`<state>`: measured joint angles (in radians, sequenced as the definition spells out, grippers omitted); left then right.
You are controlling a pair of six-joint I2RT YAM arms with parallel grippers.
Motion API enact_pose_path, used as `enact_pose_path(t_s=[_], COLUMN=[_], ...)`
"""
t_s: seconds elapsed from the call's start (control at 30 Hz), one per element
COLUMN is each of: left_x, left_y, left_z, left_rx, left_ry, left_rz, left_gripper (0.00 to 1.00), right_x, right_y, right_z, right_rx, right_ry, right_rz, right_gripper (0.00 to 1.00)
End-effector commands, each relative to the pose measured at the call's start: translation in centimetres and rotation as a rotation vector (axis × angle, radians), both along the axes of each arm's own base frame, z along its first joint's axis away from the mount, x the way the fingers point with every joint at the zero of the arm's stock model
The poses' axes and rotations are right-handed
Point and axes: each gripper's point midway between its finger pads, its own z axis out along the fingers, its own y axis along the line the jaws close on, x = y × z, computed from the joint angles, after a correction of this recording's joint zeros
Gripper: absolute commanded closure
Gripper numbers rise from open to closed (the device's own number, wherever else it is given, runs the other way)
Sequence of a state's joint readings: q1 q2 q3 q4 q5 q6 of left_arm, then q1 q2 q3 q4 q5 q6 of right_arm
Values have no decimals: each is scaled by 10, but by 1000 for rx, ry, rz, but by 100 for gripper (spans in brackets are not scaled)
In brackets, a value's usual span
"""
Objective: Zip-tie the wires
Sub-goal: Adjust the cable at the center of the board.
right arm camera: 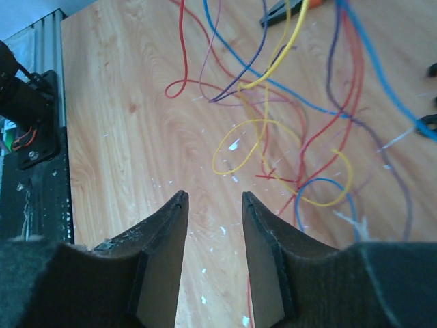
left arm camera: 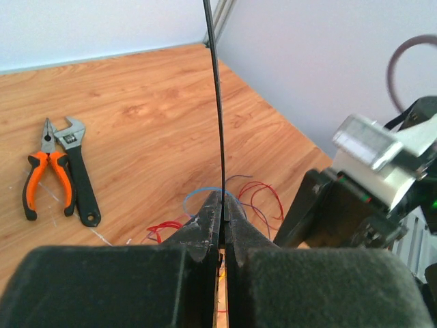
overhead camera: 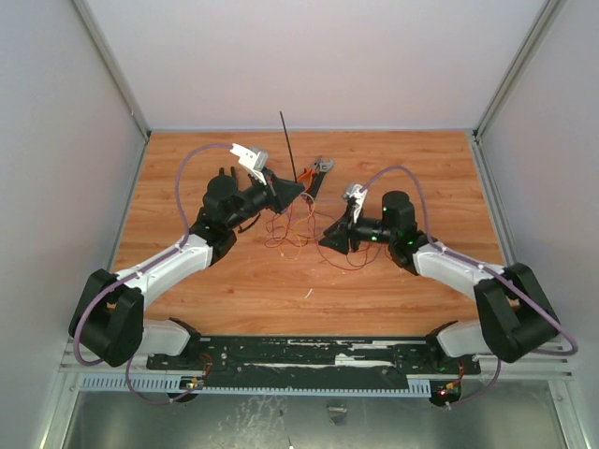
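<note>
The wires (overhead camera: pixel 298 232) lie as a loose tangle of thin red, orange, yellow and blue loops on the wooden table between both arms; they also show in the right wrist view (right arm camera: pixel 287 130) and the left wrist view (left arm camera: pixel 256 195). My left gripper (overhead camera: pixel 298 190) is shut on the zip tie (overhead camera: pixel 288 145), a thin black strip that stands up from the jaws (left arm camera: pixel 217 102), above the wires' far edge. My right gripper (overhead camera: pixel 332 239) is open and empty, low over the table at the right edge of the wires, its fingertips (right arm camera: pixel 179 199) just short of the loops.
Orange-handled pliers (left arm camera: pixel 42 171) and a black adjustable wrench (left arm camera: pixel 76 174) lie side by side on the table behind the wires, and show in the top view (overhead camera: pixel 316 174). White walls enclose the table on three sides. Small white flecks litter the wood.
</note>
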<state>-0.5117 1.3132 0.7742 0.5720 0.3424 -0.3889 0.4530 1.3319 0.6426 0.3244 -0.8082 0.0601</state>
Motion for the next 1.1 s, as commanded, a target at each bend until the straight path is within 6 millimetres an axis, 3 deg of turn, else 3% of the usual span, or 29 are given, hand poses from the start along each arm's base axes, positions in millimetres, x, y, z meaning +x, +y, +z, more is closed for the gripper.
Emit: enact_pose_path(t_s=[0.0, 0.23, 0.43, 0.7, 1.07], left_x=[2, 1, 0, -2, -3], left_y=[1, 1, 2, 1, 0], left_z=[26, 26, 28, 27, 28], left_rx=[-26, -30, -24, -32, -40], left_ry=[-60, -57, -66, -58, -56], left_rz=[-3, -6, -1, -15, -19], left_gripper=[100, 100, 100, 100, 100], right_x=[4, 47, 72, 76, 91], right_y=[18, 27, 32, 46, 44], right_z=[-4, -20, -33, -34, -40], right_rx=[81, 93, 111, 174, 163], right_ry=[57, 96, 153, 203, 197], right_rz=[-32, -182, -263, -226, -281], right_gripper=[61, 58, 58, 55, 52])
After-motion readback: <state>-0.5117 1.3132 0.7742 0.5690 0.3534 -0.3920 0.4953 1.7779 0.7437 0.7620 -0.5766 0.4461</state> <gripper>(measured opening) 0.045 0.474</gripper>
